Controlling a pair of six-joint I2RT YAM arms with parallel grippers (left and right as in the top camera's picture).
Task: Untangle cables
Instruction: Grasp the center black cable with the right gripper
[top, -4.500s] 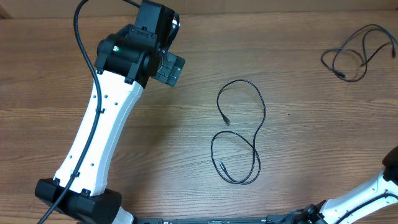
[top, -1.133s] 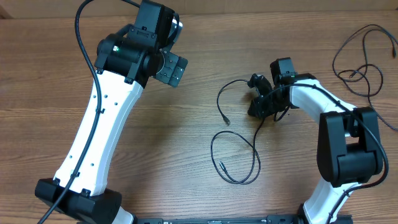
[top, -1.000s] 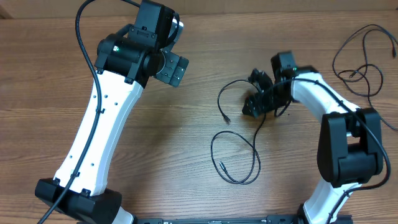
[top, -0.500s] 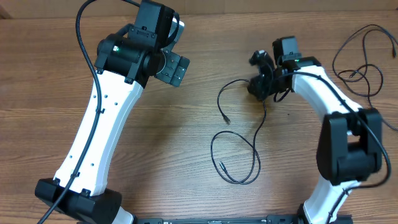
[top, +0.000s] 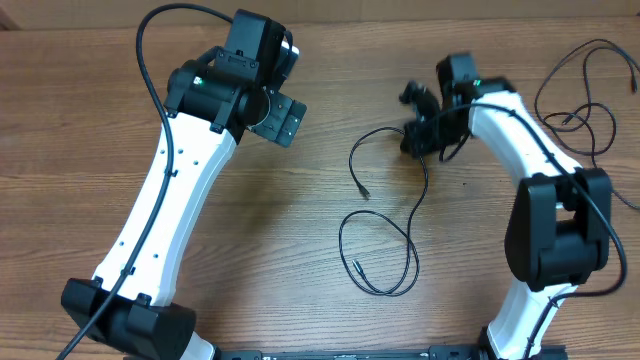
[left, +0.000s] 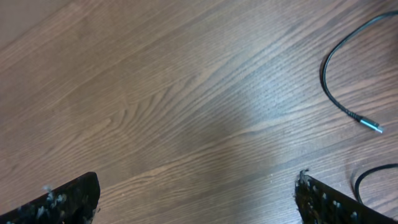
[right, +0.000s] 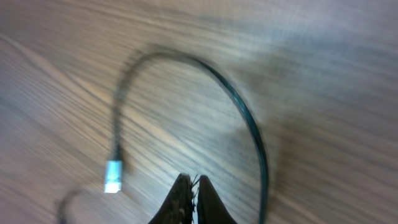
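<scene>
A thin black cable (top: 421, 205) lies in loose loops at the table's middle, with one silver-tipped plug (top: 365, 193) and another lower down (top: 355, 266). My right gripper (top: 412, 140) sits at the top of its upper loop. In the right wrist view the fingers (right: 193, 182) are shut, and the cable (right: 249, 118) arcs around and to the right of the tips, its plug (right: 113, 177) to the left. My left gripper (top: 272, 112) hovers to the left, open and empty (left: 199, 205). Its view shows the cable's end (left: 336, 93). A second cable (top: 585, 95) lies at the far right.
The wooden table (top: 250, 230) carries both arms' bases at the front edge, left (top: 125, 320) and right (top: 530, 335). A thick black robot wire (top: 150, 60) arches over the left arm.
The right arm came in from the lower right, and its gripper went down to the cable's upper loop. The left arm shifted slightly right. The far-right cable changed shape.
</scene>
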